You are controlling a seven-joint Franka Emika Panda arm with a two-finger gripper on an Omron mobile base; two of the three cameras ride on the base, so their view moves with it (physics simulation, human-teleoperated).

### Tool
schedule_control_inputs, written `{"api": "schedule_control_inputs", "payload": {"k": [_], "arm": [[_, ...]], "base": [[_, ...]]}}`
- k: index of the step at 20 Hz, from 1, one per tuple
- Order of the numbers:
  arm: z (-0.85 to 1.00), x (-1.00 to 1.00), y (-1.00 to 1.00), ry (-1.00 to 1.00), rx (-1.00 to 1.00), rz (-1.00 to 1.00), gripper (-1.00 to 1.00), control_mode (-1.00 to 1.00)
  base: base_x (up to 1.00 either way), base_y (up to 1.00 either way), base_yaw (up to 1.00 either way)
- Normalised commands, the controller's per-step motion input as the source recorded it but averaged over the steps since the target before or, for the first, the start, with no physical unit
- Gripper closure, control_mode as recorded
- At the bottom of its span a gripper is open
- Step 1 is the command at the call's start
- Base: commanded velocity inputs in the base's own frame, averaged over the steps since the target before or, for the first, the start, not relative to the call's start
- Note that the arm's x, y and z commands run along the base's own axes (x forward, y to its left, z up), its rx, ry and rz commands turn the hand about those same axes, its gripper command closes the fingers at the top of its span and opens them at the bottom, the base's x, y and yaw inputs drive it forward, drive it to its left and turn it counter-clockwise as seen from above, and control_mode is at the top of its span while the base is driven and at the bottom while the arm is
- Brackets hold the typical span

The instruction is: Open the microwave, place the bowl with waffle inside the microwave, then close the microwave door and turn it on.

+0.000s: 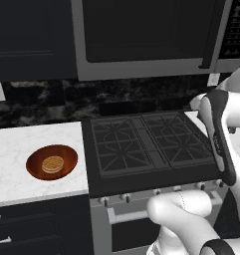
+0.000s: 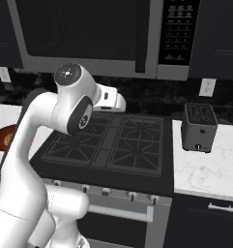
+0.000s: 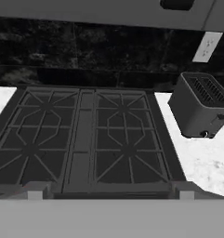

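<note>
Gripper (image 2: pixel 122 103): the white hand hangs above the front edge of the cooktop (image 2: pixel 108 145), pointing toward the backsplash. Fingers can't be made out, so whether the jaws stand wide or narrow I cannot tell. Nothing seems to be carried.

- Hand view: looks down and forward across the 2 grate sections, with the toaster (image 3: pixel 199 111) on the counter off to one side and a wall outlet (image 3: pixel 207 46) behind it. The hand sits well below the appliance it has to reach.
- Microwave (image 1: pixel 141 35): mounted above the cooktop. The microwave door (image 2: pixel 84 29) lies flush with the frame, so it is closed. Its dark vertical handle (image 2: pixel 143 34) runs just beside the button panel (image 2: pixel 178 29).
- Bowl (image 1: pixel 52 162): rests on the white counter (image 1: pixel 17 144) just beside the cooktop, on the robot's left, well apart from the hand. The waffle (image 1: pixel 53 164) lies flat in its middle.

Judgement: step 1, opening the door, is not yet done. The mid-height, centred pose reads as a neutral start, from which the hand would need to rise to the handle. Bowl untouched; being shallow, it will likely want a grip at the rim.
</note>
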Motion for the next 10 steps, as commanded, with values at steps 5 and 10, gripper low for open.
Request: {"api": "schedule_control_inputs", "payload": {"k": [5, 10], "arm": [[0.87, 0.08, -0.87, -0.15, 0.08, -0.04, -1.00, -1.00], [0.91, 0.18, -0.41, -0.15, 0.11, -0.02, -1.00, -1.00]], "base": [[0.00, 0.00, 0.00], [0.00, 0.00, 0.00]]}}
